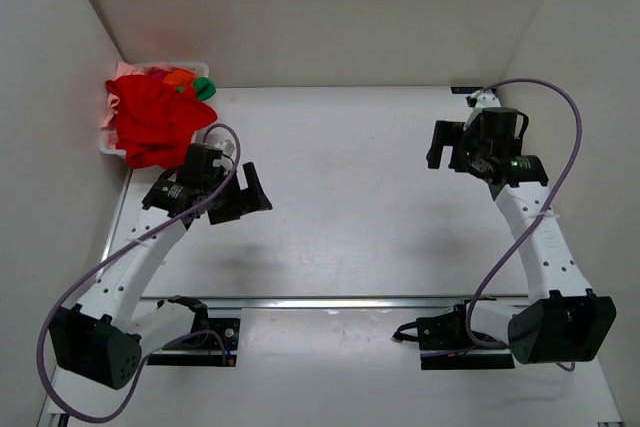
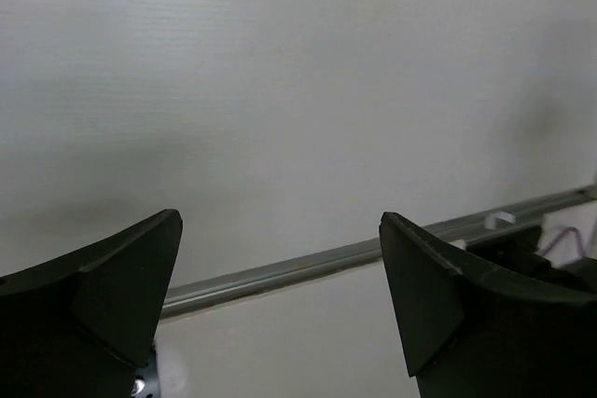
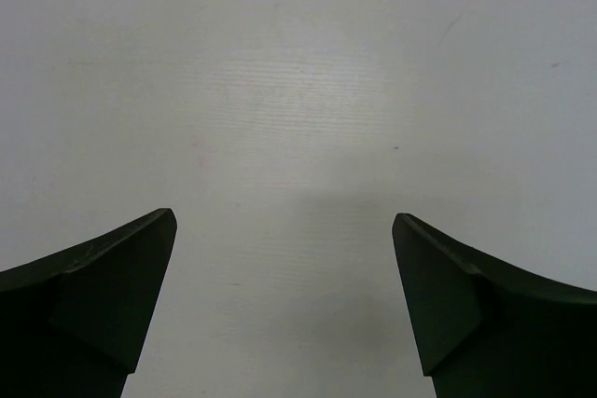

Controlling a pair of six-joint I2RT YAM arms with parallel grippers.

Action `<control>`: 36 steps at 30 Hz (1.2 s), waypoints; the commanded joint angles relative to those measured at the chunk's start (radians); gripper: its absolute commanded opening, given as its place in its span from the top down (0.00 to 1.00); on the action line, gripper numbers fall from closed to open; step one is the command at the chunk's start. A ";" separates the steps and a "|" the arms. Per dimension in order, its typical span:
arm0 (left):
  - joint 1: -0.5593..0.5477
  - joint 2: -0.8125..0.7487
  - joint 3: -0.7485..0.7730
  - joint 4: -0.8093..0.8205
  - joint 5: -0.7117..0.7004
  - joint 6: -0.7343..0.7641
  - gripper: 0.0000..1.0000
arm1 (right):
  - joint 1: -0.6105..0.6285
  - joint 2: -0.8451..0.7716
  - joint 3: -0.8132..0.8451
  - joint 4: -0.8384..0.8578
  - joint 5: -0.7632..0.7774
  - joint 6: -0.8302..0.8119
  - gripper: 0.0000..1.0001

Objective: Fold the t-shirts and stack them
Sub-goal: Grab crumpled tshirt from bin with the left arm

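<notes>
A bright red t-shirt (image 1: pixel 155 122) lies heaped on top of a pile in a white basket (image 1: pixel 108 146) at the table's back left corner. Bits of orange (image 1: pixel 178 76), green (image 1: pixel 204 87) and pink (image 1: pixel 112 102) shirts show around it. My left gripper (image 1: pixel 243 197) is open and empty, just right of and nearer than the basket, above bare table; its fingers (image 2: pixel 121 286) frame the table surface and the metal rail. My right gripper (image 1: pixel 447 145) is open and empty over the right side of the table; its fingers (image 3: pixel 103 277) show only bare table between them.
White walls close the table at the back and both sides. A metal rail (image 1: pixel 340 302) runs across the near edge, also seen in the left wrist view (image 2: pixel 308 263). Purple cables (image 1: pixel 560 117) loop from both arms.
</notes>
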 commanded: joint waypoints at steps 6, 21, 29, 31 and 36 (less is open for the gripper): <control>0.196 -0.142 -0.074 0.419 0.206 -0.103 0.02 | 0.035 0.034 0.230 0.002 0.006 0.001 0.01; 0.282 0.217 0.297 0.267 0.003 0.078 0.01 | 0.080 0.118 0.263 0.005 -0.092 0.128 0.01; 0.354 0.477 0.643 0.109 -0.360 0.075 0.88 | 0.058 0.156 0.324 -0.071 -0.087 0.161 0.06; 0.392 0.588 0.710 0.120 -0.371 0.055 0.92 | 0.059 0.175 0.339 -0.087 -0.104 0.168 0.05; 0.510 0.724 0.824 0.094 -0.412 -0.035 0.23 | 0.084 0.169 0.307 -0.131 -0.095 0.148 0.01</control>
